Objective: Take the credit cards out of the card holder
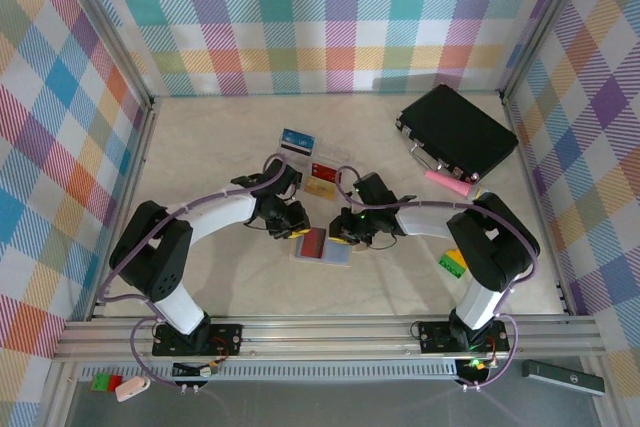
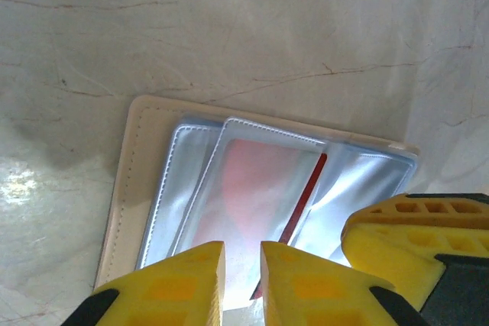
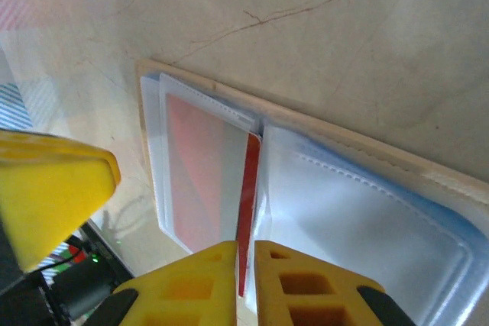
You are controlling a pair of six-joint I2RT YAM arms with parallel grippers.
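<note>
Lying open, the card holder (image 2: 128,181) shows 1 red card (image 2: 263,185) inside.

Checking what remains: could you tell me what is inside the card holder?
One red card shows through the card holder's clear plastic; glare hides whether more cards lie inside.

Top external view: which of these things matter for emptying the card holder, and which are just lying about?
Job:
card holder
red card inside its sleeve
loose cards beyond it, probably already out: blue card, red-and-white card, yellow-gold card

Lying about:
black case
pink tube
green block
yellow block
</note>
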